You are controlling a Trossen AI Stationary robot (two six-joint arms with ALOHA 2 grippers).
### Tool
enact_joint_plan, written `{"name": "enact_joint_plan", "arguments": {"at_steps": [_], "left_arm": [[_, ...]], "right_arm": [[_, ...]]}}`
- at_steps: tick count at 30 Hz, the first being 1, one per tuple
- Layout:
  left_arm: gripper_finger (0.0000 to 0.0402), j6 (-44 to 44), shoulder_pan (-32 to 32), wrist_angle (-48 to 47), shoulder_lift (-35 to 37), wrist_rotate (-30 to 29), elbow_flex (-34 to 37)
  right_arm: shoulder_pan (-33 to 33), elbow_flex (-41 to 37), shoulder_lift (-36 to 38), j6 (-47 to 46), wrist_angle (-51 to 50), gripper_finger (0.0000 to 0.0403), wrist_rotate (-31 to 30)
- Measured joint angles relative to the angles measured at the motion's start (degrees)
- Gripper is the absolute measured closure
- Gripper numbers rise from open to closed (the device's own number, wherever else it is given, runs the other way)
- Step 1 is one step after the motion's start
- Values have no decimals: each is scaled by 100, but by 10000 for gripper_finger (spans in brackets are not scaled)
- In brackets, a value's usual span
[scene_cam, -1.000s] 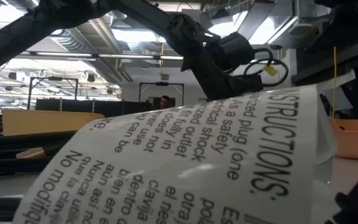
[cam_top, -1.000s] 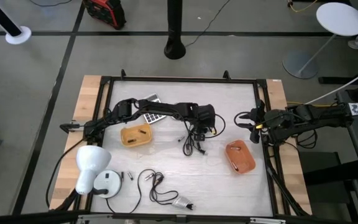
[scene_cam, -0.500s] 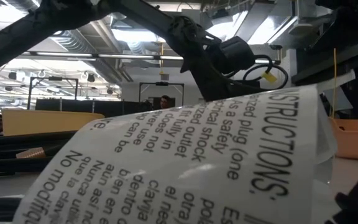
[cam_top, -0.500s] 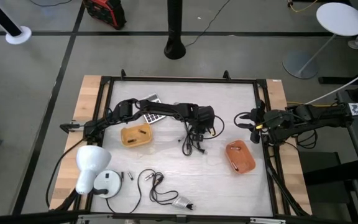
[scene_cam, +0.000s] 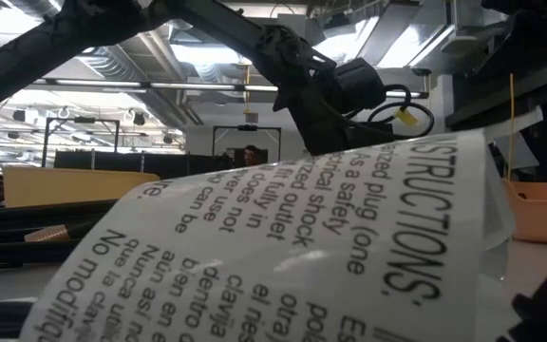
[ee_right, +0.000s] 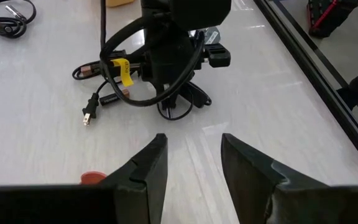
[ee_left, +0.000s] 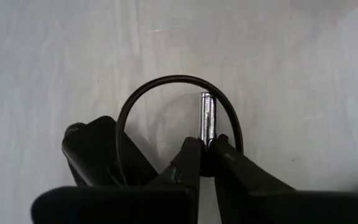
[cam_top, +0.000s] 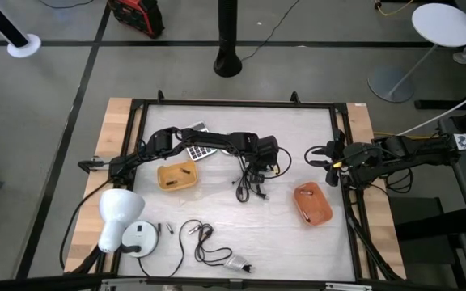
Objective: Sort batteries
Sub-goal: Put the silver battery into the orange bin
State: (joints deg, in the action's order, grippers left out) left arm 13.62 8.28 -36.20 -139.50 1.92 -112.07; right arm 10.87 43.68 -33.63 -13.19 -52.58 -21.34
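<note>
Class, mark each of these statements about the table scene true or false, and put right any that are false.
1. The left gripper has its fingers closed on a silvery battery. True.
2. A loop of black cable curves around that battery. True.
3. The right gripper holds a battery. False: its fingers stand open with nothing between them.
4. The yellow tray sits nearer the right arm than the orange tray. False: the orange tray lies on the right arm's side.
</note>
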Motion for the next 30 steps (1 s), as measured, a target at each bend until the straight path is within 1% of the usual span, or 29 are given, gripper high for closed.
{"name": "enact_joint_plan", "arguments": {"at_steps": [3,9,16,22,30], "left_arm": [[377,-27,3,-23,-7,4,-49],[383,-76,3,-183,-44,-4,-318],[375,-34,8,-533,-57,-22,-600],[379,-171,8,-931,-55,-24,-656],[371,-319,8,-1137,-29,-24,-664]], "right_arm": [[0,0,0,0,0,259,0],[0,0,0,0,0,259,0],[0,0,2,0,0,259,2],[0,0,1,0,0,259,2],[0,0,0,0,0,259,2]]}}
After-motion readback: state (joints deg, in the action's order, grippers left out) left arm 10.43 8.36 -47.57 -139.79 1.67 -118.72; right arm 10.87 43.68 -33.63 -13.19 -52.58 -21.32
